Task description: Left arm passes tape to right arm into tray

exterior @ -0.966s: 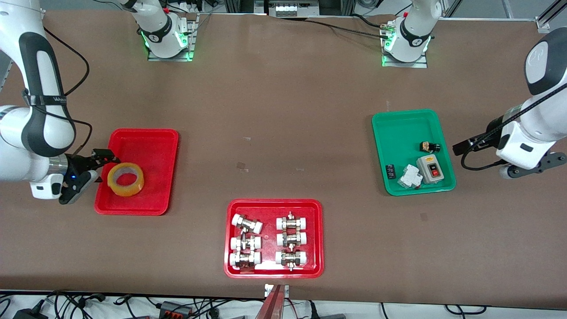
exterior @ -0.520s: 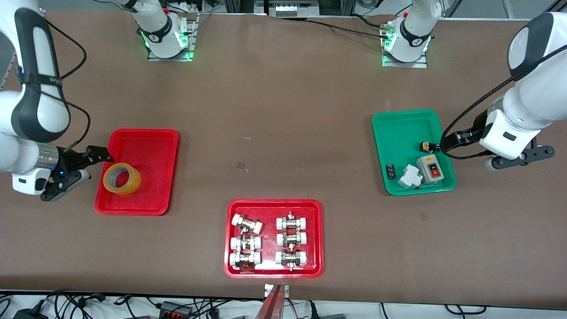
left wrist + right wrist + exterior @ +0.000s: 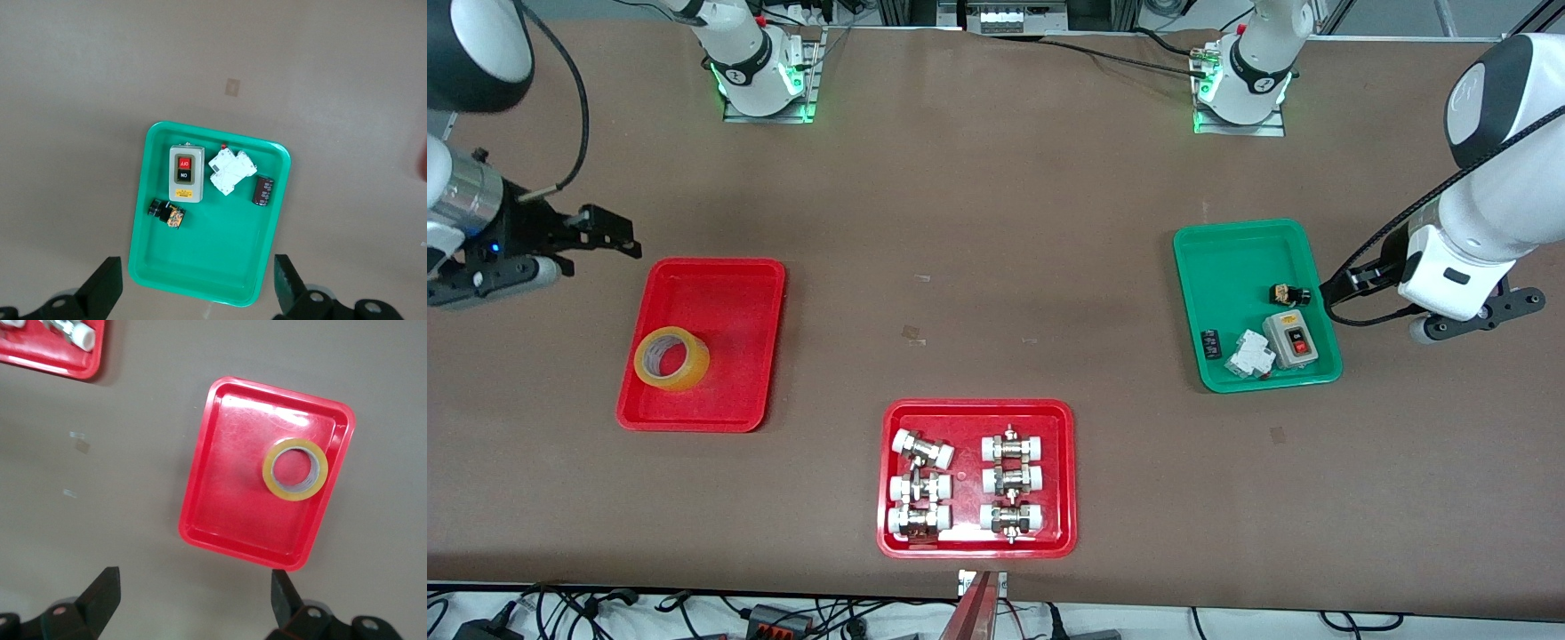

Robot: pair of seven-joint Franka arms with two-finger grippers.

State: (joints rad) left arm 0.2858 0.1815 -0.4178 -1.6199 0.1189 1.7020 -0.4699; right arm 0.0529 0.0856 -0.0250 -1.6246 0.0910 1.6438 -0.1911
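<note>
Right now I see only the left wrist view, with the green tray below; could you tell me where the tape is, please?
Observer: The tape lies flat in the plain red tray, toward the right arm's end of the table.
Operator: Thank you. Is the right gripper holding it?
Observer: No, the right gripper is up in the air, clear of the tape, with its jaws open and empty.
Operator: Is anything else near that tray?
Observer: A second red tray with pipe fittings sits nearer the front camera, apart from it.
</note>
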